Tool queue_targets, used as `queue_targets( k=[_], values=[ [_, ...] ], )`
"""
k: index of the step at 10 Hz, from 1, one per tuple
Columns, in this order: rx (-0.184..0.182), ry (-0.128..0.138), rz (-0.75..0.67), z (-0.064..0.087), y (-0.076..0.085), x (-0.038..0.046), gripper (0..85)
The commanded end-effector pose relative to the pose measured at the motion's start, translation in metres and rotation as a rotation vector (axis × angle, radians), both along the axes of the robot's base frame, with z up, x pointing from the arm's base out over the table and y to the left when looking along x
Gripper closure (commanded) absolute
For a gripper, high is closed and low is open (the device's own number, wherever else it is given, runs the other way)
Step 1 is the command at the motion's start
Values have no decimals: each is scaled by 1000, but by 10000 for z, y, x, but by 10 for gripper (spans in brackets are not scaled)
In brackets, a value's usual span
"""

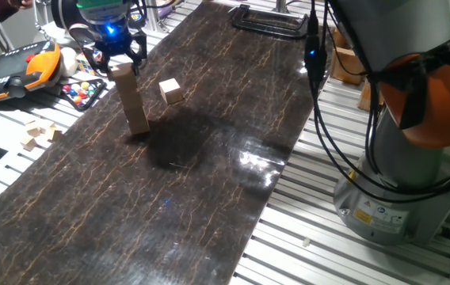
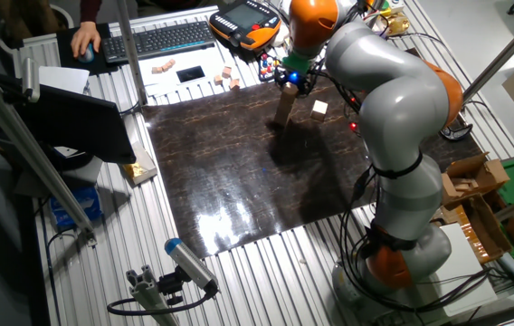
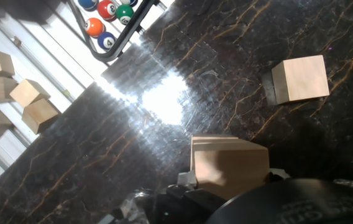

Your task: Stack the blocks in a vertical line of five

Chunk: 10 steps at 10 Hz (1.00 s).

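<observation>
Centrally, a tower of light tan plain wooden cubes [image 1: 132, 99] stands on a dark, gold-veined, marble-look mat [image 1: 209, 198] covering the slatted metal table [image 1: 304, 229]. It looks four cubes high, though seams between cubes are hard to count, & it leans slightly. A black two-finger gripper w/ a blue light [image 1: 115, 57] sits directly over the tower; the top cube lies between its fingers. The fingers are clamped on that cube; hand view shows the top face close under the hand.

One more light tan wooden cube, the loose one [image 1: 170, 91], rests on the mat near the tower, apart from it, not touching. In hand view this loose cube [image 3: 299, 79] lies up & to the right of the tower top [image 3: 229, 163]. Judgement: four stacked, one left, so the coming move likely turns on this: loose cube sits off to one side of the fingers, down at mat level, while the tower's long axis runs vertical under the hand. Lifting straight up first seems wise, since the lean makes a sideways knock risky.

Further out: a cluster of small pale wooden bits [image 3: 12, 93] on the slats beyond the mat edge, a rack of coloured balls [image 3: 105, 18], an orange-and-black teach pendant [image 1: 15, 71], & a keyboard [image 2: 162, 38].
</observation>
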<state>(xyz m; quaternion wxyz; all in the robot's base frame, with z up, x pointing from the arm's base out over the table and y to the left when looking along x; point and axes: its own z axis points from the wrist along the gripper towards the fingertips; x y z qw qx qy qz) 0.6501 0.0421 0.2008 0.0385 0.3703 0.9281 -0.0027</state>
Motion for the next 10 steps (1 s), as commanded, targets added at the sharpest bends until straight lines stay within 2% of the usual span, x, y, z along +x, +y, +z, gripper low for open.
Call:
queue_targets(
  k=[1,8,10],
  values=[
    [0,2,0,5,-1,1,843],
    [0,8,6,-4,-12,5,840],
    [0,8,6,-5,-14,4,807]
  ],
)
